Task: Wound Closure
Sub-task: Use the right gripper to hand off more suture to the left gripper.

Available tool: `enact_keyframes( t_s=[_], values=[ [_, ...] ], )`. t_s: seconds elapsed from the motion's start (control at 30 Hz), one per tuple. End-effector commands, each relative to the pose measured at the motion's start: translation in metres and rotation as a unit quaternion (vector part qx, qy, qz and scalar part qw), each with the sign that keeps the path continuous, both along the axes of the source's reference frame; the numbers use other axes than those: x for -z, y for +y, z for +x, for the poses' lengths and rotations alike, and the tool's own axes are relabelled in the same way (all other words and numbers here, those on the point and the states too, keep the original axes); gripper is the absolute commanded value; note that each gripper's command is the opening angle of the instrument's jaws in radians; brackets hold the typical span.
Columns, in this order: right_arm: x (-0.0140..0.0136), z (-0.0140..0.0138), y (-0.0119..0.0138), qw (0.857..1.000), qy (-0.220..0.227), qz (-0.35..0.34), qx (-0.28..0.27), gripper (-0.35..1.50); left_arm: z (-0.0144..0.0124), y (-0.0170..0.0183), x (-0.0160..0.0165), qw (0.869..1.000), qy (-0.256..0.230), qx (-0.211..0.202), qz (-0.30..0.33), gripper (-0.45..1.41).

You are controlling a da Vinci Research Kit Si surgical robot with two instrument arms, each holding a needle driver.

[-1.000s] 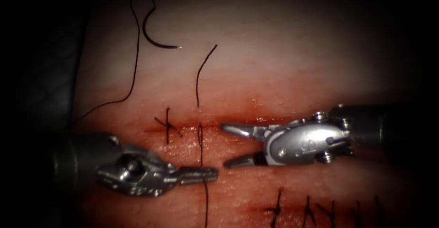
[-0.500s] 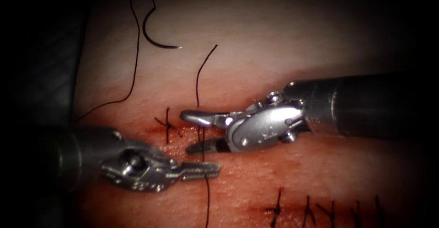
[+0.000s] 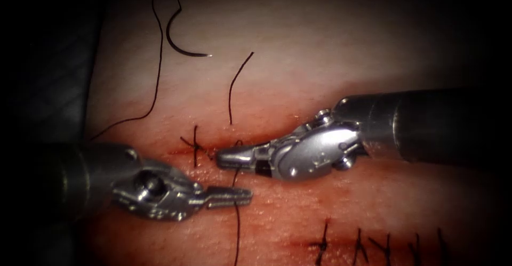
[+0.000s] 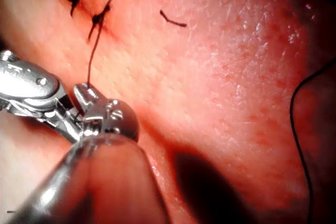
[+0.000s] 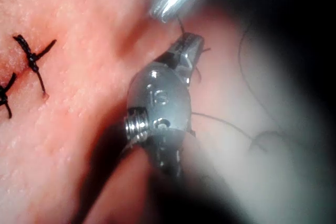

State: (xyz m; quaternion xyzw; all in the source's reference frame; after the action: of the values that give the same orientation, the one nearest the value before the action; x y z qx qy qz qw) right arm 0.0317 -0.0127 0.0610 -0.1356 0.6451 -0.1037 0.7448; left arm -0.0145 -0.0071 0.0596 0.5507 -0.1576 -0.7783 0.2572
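1. Endoscope view showed my left tool lying on the near side of the cut, its jaws closed on the thread that ran down from the newest stitch toward the near edge.
2. My right tool came in from the right and lay over the cut, jaws now shut on the same thread at the stitch; half a second earlier those jaws stood wide open around it.
3. A free tail of thread rose from that stitch toward the far side.
4. The needle lay loose on the tissue at the far left, well apart from both tools, held by neither and not in the tissue; its strand trailed down the left side.
5. A finished knot sat just left of the right tool's tip, and a row of older stitches crossed a second cut at the near right.
6. Red fluid stained the tissue along the cut.
7. From the left wrist I saw the thread run past an older knot down into my left tool.
8. From the right wrist I saw my right tool closed, with the left tool's tip just beyond it.
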Motion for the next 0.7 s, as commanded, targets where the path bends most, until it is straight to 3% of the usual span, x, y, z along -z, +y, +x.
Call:
enact_keyframes(
  t_s=[0.03,0.2,0.3,0.53,0.7],
  values=[
    [-0.0005,0.0004,0.0003,1.000,-0.002,0.001,-0.003,-0.35,-0.0005,0.0001,-0.0006,1.000,0.001,0.005,0.011,0.61],
    [-0.0020,-0.0001,0.0014,1.000,-0.017,0.001,-0.015,-0.35,-0.0007,-0.0002,-0.0004,1.000,-0.004,0.014,0.014,0.99],
    [-0.0034,-0.0007,0.0022,0.999,-0.021,0.015,-0.023,-0.35,-0.0009,-0.0009,-0.0003,1.000,-0.002,0.015,0.011,1.06],
    [-0.0083,-0.0027,0.0056,0.998,-0.017,0.047,-0.040,-0.35,-0.0010,-0.0027,-0.0005,1.000,0.004,-0.001,0.006,0.93],
    [-0.0101,-0.0034,0.0066,0.997,-0.024,0.053,-0.047,-0.35,-0.0004,-0.0032,0.0006,1.000,-0.006,-0.010,0.005,0.89]
  ],
)
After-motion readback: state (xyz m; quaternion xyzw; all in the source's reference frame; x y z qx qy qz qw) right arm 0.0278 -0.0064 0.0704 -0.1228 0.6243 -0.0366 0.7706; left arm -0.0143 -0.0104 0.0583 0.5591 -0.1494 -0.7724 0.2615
